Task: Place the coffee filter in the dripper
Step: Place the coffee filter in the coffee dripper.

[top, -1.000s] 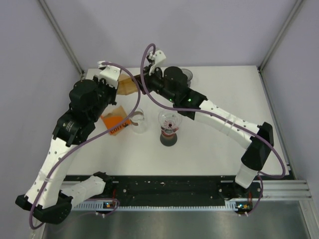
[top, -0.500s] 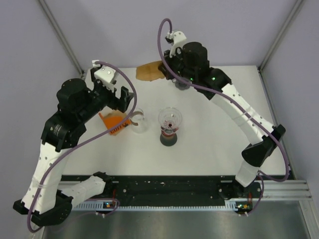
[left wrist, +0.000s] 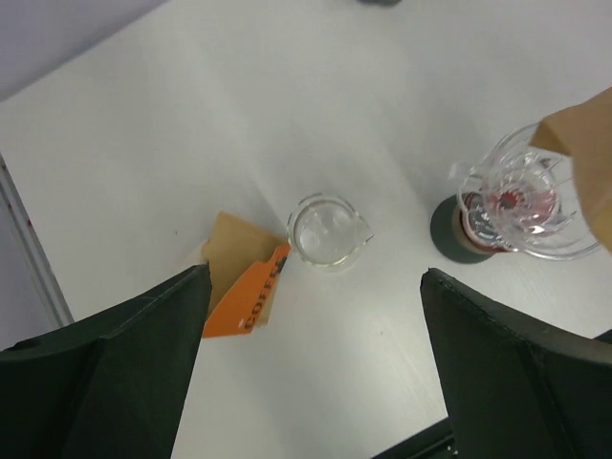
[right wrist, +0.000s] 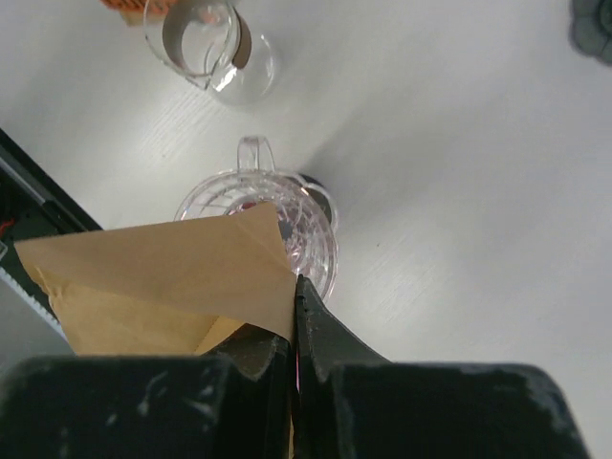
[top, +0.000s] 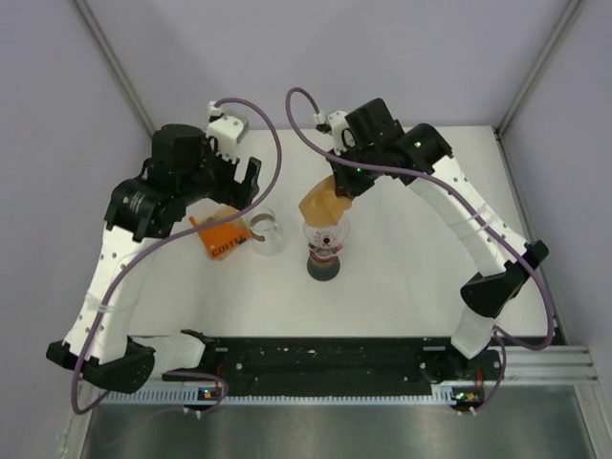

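Note:
My right gripper (top: 344, 184) (right wrist: 296, 284) is shut on one edge of the brown paper coffee filter (top: 323, 203) (right wrist: 163, 277). The filter hangs just above the dripper (top: 326, 237) (right wrist: 308, 222), a clear ribbed glass cone with red inside, on a dark round base. The paper covers part of the dripper's rim in the top and right wrist views. My left gripper (top: 241, 182) (left wrist: 316, 282) stands wide open high over the table, left of the dripper, with nothing between its fingers. In the left wrist view the filter (left wrist: 585, 143) shows at the right edge.
A small clear glass pitcher (top: 265, 232) (left wrist: 328, 229) stands left of the dripper. Beside it lies an orange "COFFEE" filter pack (top: 222, 236) (left wrist: 244, 295) with brown papers in it. A dark round object (right wrist: 595, 27) sits farther back on the table.
The left gripper has opened and let go of the filter. The right gripper has carried the filter from the back of the table to just above the dripper.

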{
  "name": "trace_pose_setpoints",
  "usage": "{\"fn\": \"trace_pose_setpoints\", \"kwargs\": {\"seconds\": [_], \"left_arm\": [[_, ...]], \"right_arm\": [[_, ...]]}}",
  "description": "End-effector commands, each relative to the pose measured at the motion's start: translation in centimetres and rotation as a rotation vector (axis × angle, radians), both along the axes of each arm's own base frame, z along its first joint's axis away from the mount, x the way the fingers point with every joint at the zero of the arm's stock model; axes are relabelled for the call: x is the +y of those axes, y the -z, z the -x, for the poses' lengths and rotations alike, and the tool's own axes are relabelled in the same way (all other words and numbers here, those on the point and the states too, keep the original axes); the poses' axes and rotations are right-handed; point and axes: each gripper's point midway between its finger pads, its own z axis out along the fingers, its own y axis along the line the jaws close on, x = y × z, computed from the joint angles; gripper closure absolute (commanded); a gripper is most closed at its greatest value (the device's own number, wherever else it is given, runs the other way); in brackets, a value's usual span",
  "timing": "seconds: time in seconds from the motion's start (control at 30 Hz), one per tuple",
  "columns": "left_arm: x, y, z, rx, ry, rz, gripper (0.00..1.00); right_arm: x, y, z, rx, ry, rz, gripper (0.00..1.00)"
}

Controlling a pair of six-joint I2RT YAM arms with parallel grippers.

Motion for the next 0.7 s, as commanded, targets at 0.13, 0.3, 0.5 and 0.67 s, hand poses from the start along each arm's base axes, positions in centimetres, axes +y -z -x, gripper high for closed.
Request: {"fn": "trace_pose_setpoints", "kwargs": {"seconds": [0.13, 0.3, 0.5, 0.67], "left_arm": [[2.1, 5.6, -0.5, 0.19, -0.027, -0.071, 0.01], [2.7, 7.4, -1.9, 0.213, -0.081, -0.01, 0.01], [2.6, 7.6, -2.3, 0.193, -0.097, 0.066, 0.01], [2.6, 7.6, -2.2, 0.205, -0.096, 0.091, 0.01]], "right_arm": [[-0.8, 3.4, 2.7, 0.152, -0.07, 0.094, 1.0], [0.2, 4.9, 1.9, 0.189, -0.07, 0.098, 1.0], [0.6, 6.3, 1.5, 0.208, -0.065, 0.123, 0.96], [0.6, 6.0, 0.8, 0.173, -0.052, 0.114, 0.75]]}}
